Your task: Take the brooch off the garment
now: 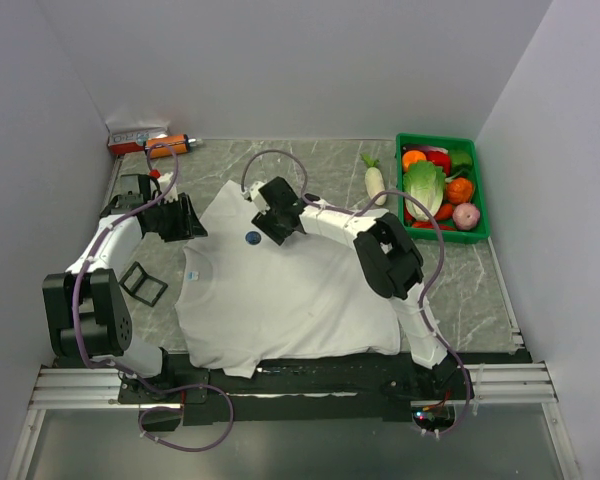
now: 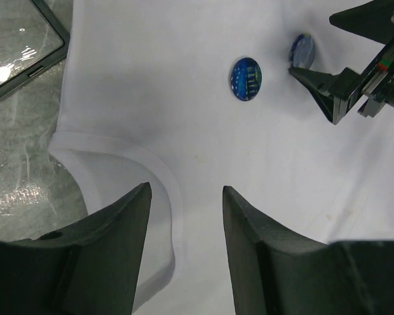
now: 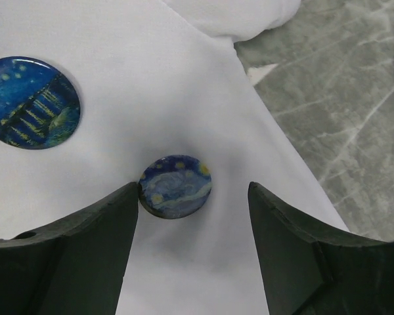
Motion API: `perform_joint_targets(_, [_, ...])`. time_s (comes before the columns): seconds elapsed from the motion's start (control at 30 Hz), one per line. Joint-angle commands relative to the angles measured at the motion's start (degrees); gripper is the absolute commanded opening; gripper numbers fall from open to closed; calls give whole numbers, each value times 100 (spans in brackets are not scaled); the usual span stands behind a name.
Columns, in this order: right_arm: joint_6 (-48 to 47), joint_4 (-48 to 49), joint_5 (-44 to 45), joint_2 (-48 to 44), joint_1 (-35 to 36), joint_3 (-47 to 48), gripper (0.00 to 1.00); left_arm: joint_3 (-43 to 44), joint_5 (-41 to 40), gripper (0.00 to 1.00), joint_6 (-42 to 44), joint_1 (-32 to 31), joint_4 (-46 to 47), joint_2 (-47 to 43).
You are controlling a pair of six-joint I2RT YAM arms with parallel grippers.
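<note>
The white T-shirt (image 1: 290,290) lies flat on the table. Two round dark-blue painted discs sit on its chest. One brooch (image 3: 175,186) lies between my right gripper's (image 3: 194,190) open fingers and touches the left fingertip. The second disc (image 3: 31,103) lies to its left on the cloth and shows in the top view (image 1: 253,238). In the left wrist view both discs show, the nearer (image 2: 245,79) and the one by the right gripper's tip (image 2: 302,50). My left gripper (image 2: 186,190) is half open and empty, above the shirt beside the neck collar (image 2: 154,170).
A black square frame (image 1: 143,284) lies left of the shirt, also in the left wrist view (image 2: 13,46). A green crate (image 1: 485,215) of vegetables stands at the back right, a white radish (image 1: 374,180) beside it. A red box (image 1: 137,140) sits at the back left.
</note>
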Motion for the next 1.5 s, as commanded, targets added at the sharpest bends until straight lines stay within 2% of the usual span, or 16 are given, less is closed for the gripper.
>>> perform_joint_targets(0.0, [-116,62,223,-387,-146,46,73,88,129,53,-128,48,218,47])
perform_joint_targets(0.17, [-99,-123,108,-414,-207,55,67,220,199,53,-137,39,218,126])
perform_joint_targets(0.4, [-19,-220,-59,-616,-295,-60,51,282,278,53,-154,48,218,196])
perform_joint_targets(0.5, [59,-264,-32,-704,-339,-86,48,282,296,53,-181,39,227,205])
perform_joint_targets(0.77, [34,-351,-321,-765,-366,-42,45,325,393,53,-233,48,271,310])
perform_joint_targets(0.93, [183,-334,-638,-713,-322,-7,53,457,393,53,-260,39,236,381])
perform_joint_targets(0.97, [235,-325,-639,-669,-304,2,59,492,384,53,-260,48,219,398])
perform_joint_targets(1.07, [358,-308,-525,-529,-260,63,63,641,384,53,-242,39,140,486])
perform_joint_targets(1.23, [359,-334,-577,-203,-234,318,59,791,419,53,-198,48,-45,583])
perform_joint_targets(1.4, [394,-360,-718,-1,-225,459,50,651,454,53,-251,39,25,548])
perform_joint_targets(1.47, [420,-378,-718,52,-207,433,51,598,446,53,-269,39,51,530])
